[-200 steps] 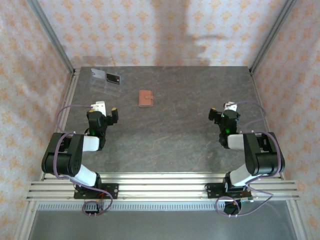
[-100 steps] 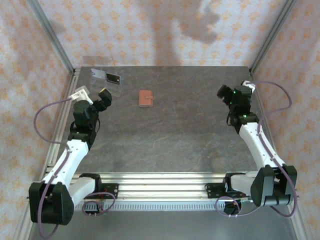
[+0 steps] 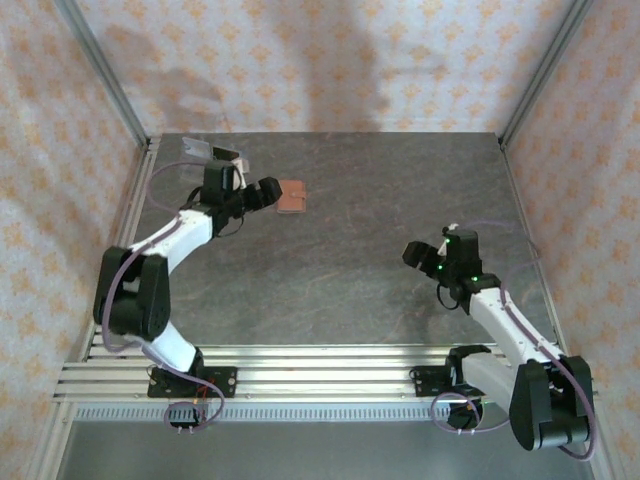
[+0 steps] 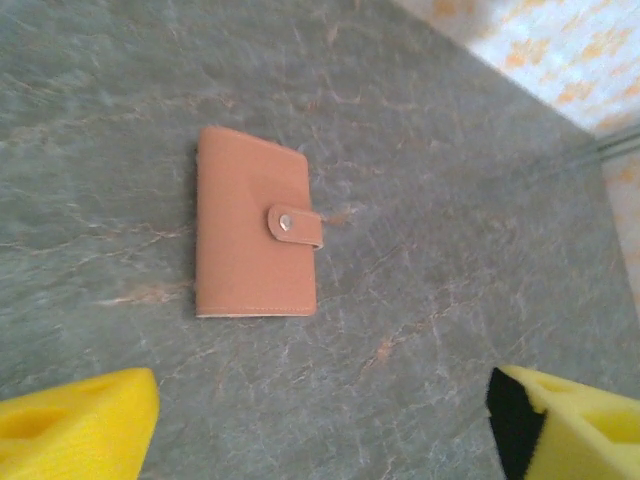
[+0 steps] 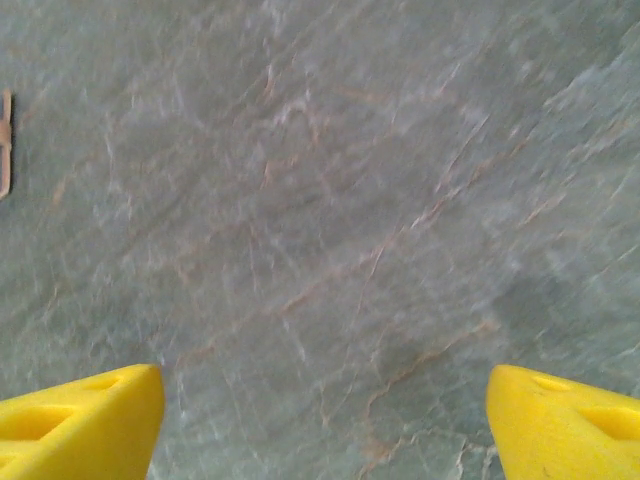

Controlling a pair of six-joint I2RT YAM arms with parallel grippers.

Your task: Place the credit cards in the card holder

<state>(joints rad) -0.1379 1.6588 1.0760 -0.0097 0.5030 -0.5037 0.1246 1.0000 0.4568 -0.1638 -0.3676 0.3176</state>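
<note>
The card holder (image 3: 292, 196) is a reddish-brown wallet lying shut and flat at the back of the table, its snap tab (image 4: 295, 225) fastened. My left gripper (image 3: 267, 189) hovers just left of it, open; the wallet (image 4: 255, 235) lies ahead of the yellow fingers (image 4: 75, 425), with bare table between them. A sliver of the black card (image 3: 229, 154) peeks out behind my left arm, on the clear stand (image 3: 194, 149). The pale card cannot be made out. My right gripper (image 3: 411, 252) hangs open over bare table at the right, nothing between its fingers (image 5: 80, 420).
The stone-patterned table (image 3: 360, 270) is walled in by patterned panels and metal posts at the back corners. The wallet's edge (image 5: 5, 145) just shows at the left border of the right wrist view. Both arm bases sit on the rail at the near edge.
My left arm has swung from the left edge across to the wallet, now covering part of the stand. My right arm has dropped from the back right towards the table's middle right.
</note>
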